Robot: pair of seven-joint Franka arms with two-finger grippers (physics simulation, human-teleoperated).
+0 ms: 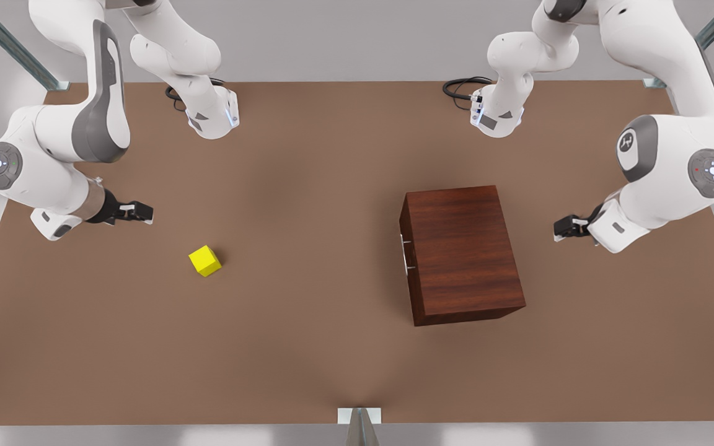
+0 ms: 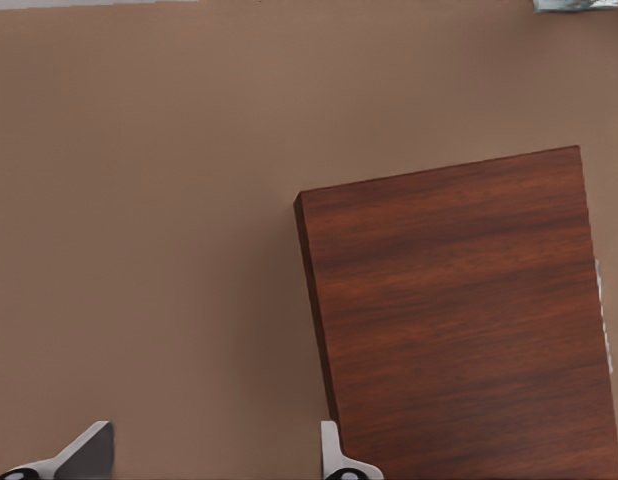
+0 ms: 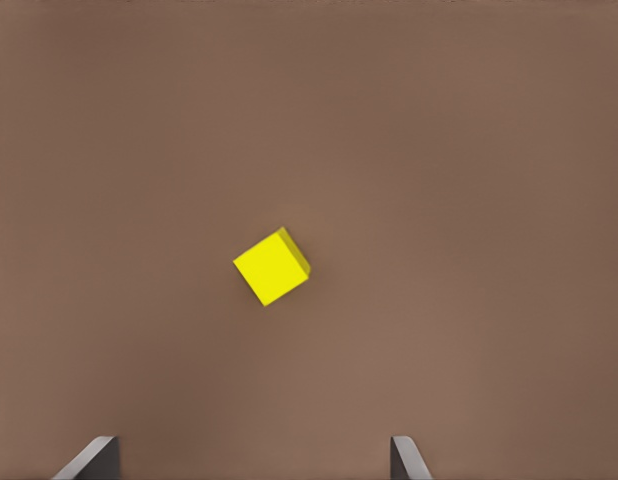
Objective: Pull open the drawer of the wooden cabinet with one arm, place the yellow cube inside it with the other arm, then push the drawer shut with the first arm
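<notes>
The wooden cabinet (image 1: 462,251) stands right of centre in the front view. Its drawer (image 1: 409,272) is shut and faces the front view's left, its silver handle (image 1: 405,254) on that face. The yellow cube (image 1: 204,261) lies on the table at the front view's left. My left gripper (image 1: 564,228) hovers open a little to the right of the cabinet, behind its back side. In the left wrist view the cabinet top (image 2: 459,320) lies beyond the gripper (image 2: 214,465). My right gripper (image 1: 137,212) hangs open above and left of the cube (image 3: 273,266), with nothing between its fingers (image 3: 94,458).
The brown table (image 1: 332,347) spreads wide around both objects. Both arm bases (image 1: 211,114) stand at its far edge with coiled cables (image 1: 462,87). Metal frame struts (image 1: 16,46) rise at the far corners, and a bracket (image 1: 359,416) sits at the near edge.
</notes>
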